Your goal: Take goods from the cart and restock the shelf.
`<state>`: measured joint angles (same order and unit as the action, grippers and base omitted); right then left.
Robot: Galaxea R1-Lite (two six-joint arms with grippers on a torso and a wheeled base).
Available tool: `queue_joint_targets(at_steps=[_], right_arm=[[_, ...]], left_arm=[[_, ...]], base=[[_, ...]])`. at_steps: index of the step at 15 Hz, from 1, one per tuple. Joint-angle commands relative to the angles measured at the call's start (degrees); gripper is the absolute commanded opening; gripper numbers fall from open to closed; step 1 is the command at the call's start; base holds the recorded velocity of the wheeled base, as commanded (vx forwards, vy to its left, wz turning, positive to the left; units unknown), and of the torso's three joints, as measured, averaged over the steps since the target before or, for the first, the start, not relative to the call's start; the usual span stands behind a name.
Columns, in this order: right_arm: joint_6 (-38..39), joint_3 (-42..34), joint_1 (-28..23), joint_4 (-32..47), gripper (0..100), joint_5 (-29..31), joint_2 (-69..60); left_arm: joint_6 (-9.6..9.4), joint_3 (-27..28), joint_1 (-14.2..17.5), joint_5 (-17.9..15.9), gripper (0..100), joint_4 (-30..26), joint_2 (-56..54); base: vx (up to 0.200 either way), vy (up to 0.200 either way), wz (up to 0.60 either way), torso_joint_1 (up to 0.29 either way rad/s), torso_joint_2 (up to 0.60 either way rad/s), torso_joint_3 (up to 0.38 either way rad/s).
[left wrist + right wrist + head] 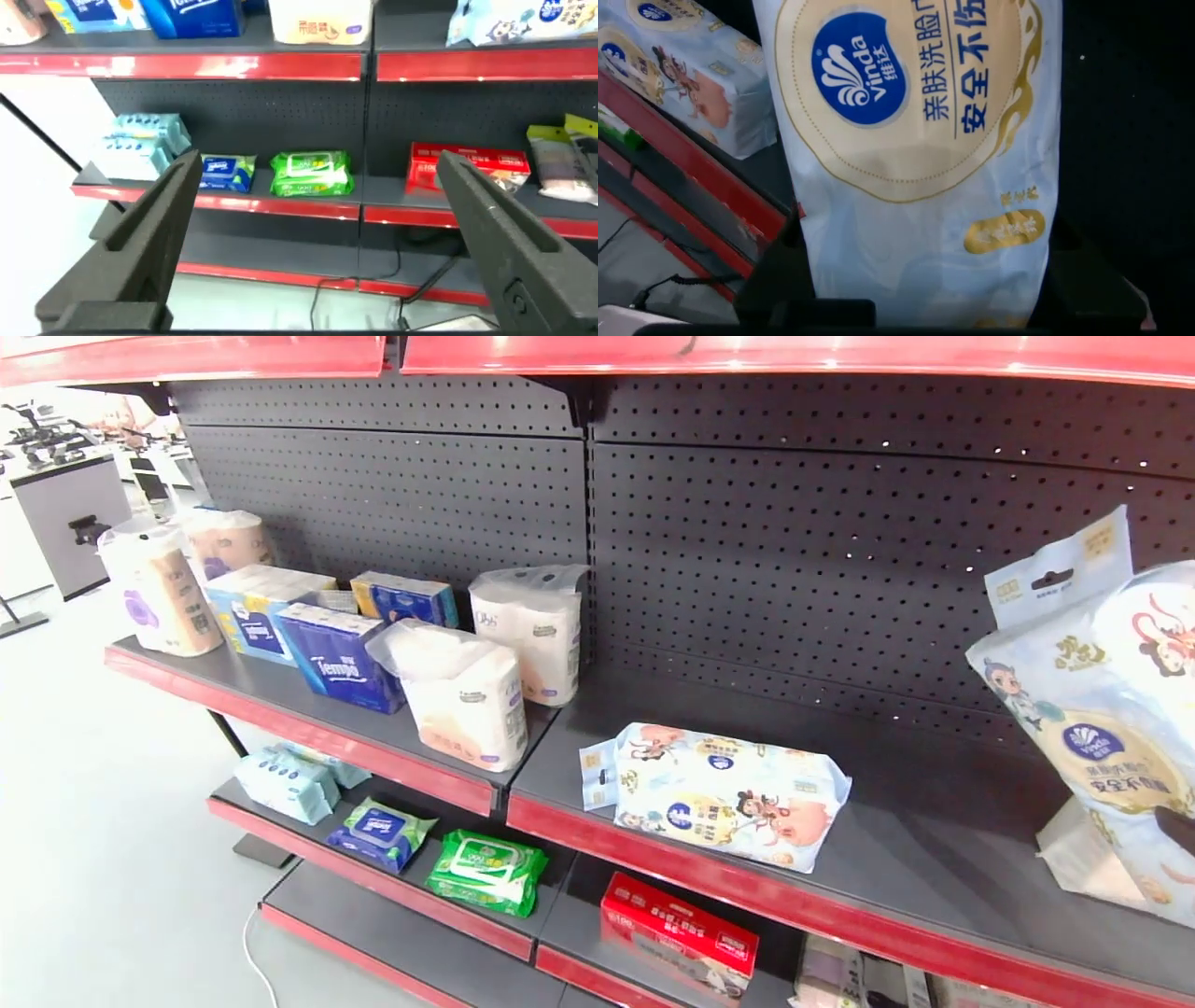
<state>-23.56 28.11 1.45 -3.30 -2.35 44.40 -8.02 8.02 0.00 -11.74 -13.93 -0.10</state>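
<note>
lowering the printed tissue pack [1102, 728] squarely onto the bare shelf [934, 821], well right of the matching pack lying flat [724, 793], looks best; the right end effector [920, 289] pinches it from both sides, while the left end effector [318, 168] hangs spread, empty.

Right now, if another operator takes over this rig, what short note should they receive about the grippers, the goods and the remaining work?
Left gripper: open, empty, facing the lower shelves.
Right gripper: shut on a tissue pack, held upright at the right part of the middle shelf.
Done: a matching pack lies flat on that shelf.
Left: set the held pack down, probably beside the lying one, then likely fetch further goods.
</note>
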Motion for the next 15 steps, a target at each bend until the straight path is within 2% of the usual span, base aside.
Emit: queue_joint_targets(at_steps=[1, 2, 3, 4, 5, 6, 7, 8, 9, 10, 12, 15], right_arm=[[0.2, 2.0, 1.0, -0.2, 0, -0.4, 4.1], [0.8, 2.8, 3.6, -0.3, 0, -1.2, 6.0], [1.7, 3.4, 5.2, -0.3, 0, -3.3, 7.4], [3.0, 4.1, 6.1, -0.3, 0, -4.9, 9.0], [3.3, 4.6, 6.5, -0.3, 0, -5.2, 10.2], [3.3, 5.0, 6.6, -0.7, 0, -5.2, 12.6], [3.3, 5.1, 6.5, -2.4, 0, -5.2, 13.7], [3.4, 5.0, 6.3, -5.4, 0, -5.1, 15.5], [3.3, 4.4, 5.8, -10.5, 0, -4.7, 17.7], [3.3, 4.1, 5.3, -13.3, 0, -4.2, 19.1], [3.3, 4.4, 4.9, -14.2, 0, -2.9, 20.2], [3.4, 4.0, 5.1, -14.2, 0, -3.4, 20.6]], left_arm=[[0.11, -0.2, 0.0, -0.1, 100, 0.1, 0.1], [0.11, -0.3, 0.0, -0.5, 100, 0.1, 0.1], [-0.42, -0.6, 0.0, -3.8, 100, 0.4, 0.1], [-0.5, -1.2, 0.0, -11.8, 100, 2.2, 0.1], [-0.5, -2.1, 0.0, -17.3, 100, 3.9, 0.1], [-0.33, -3.0, 0.0, -18.1, 100, 5.5, 0.1], [0.11, -3.0, 0.1, -14.2, 100, 5.4, 0.1], [2.31, -2.9, 0.1, -8.9, 100, 5.4, 0.1], [7.23, -3.1, 0.1, -1.3, 100, 5.8, 0.1], [7.85, -3.4, 0.1, 1.0, 100, 6.4, 0.1], [5.74, -3.7, 0.1, 0.8, 100, 7.3, 0.1], [5.65, -3.8, 0.1, -0.3, 100, 7.7, 0.1]], base=[[0.0, 0.0, 0.0, 0.0, 0.0, 0.0], [0.0, 0.0, 0.0, 0.0, 0.0, 0.0], [0.0, 0.0, 0.0, 0.0, 0.0, 0.0], [0.0, 0.0, 0.0, 0.0, 0.0, 0.0], [0.0, 0.0, 0.0, 0.0, 0.0, 0.0], [0.0, 0.0, 0.0, 0.0, 0.0, 0.0], [0.0, 0.0, 0.0, 0.0, 0.0, 0.0], [0.0, 0.0, 0.0, 0.0, 0.0, 0.0], [0.0, 0.0, 0.0, 0.0, 0.0, 0.0], [0.0, 0.0, 0.0, 0.0, 0.0, 0.0], [0.0, 0.0, 0.0, 0.0, 0.0, 0.0], [0.0, 0.0, 0.0, 0.0, 0.0, 0.0]])
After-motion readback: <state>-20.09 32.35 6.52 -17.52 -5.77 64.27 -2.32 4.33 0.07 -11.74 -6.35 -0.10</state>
